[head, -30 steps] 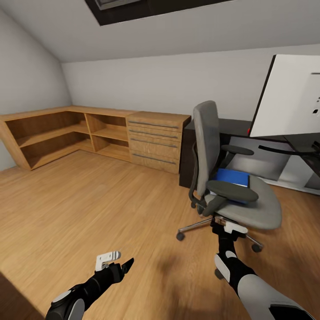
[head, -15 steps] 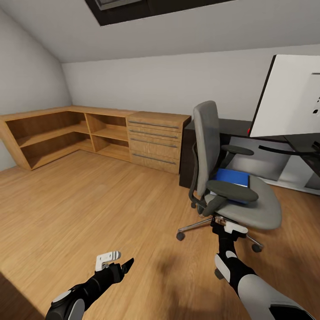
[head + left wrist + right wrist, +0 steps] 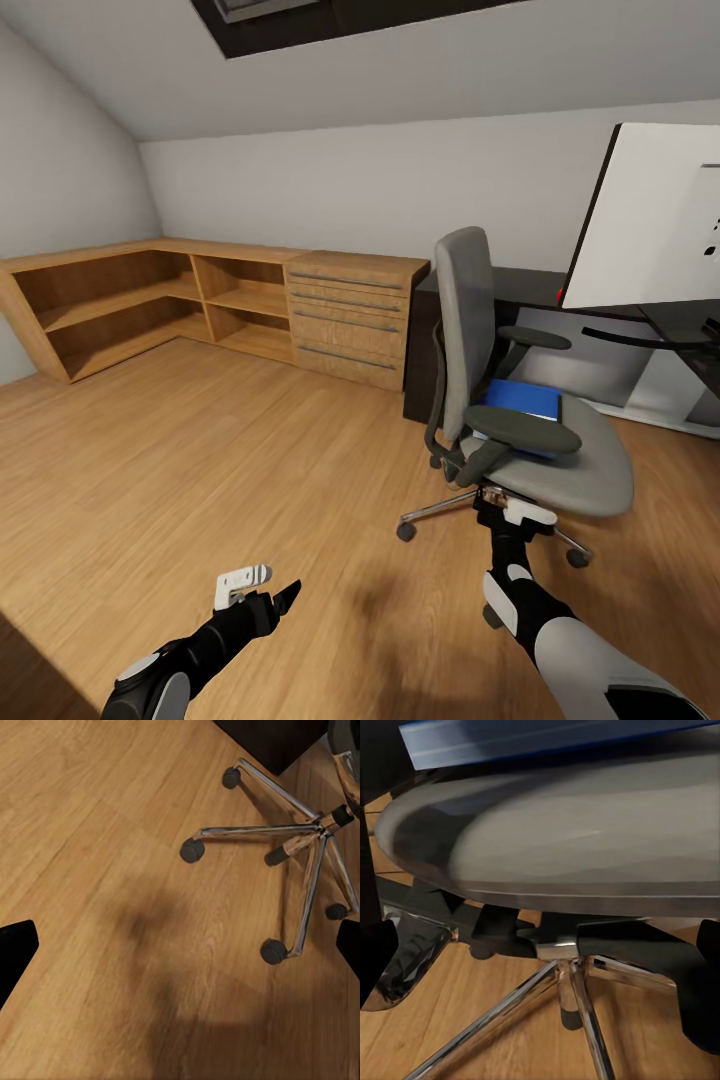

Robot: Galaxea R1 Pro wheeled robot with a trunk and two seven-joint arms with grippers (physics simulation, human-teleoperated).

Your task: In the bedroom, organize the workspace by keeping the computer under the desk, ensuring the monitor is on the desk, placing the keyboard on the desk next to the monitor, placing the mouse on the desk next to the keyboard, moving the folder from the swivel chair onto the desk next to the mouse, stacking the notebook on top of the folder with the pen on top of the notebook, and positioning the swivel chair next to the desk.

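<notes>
Holding unchanged, right claw (image 3: 503,497) spread under swivel chair (image 3: 520,400), folder (image 3: 522,400) on seat, left claw (image 3: 262,590) apart.

An attic room used as a home office: sloped white ceiling with a skylight (image 3: 300,15), wood plank floor (image 3: 200,450), low oak shelving unit (image 3: 200,300) along the walls, swivel chair (image 3: 520,400) beside the desk (image 3: 520,285) bearing a monitor (image 3: 655,215).

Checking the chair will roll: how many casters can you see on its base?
4 casters on the chair base.
</notes>
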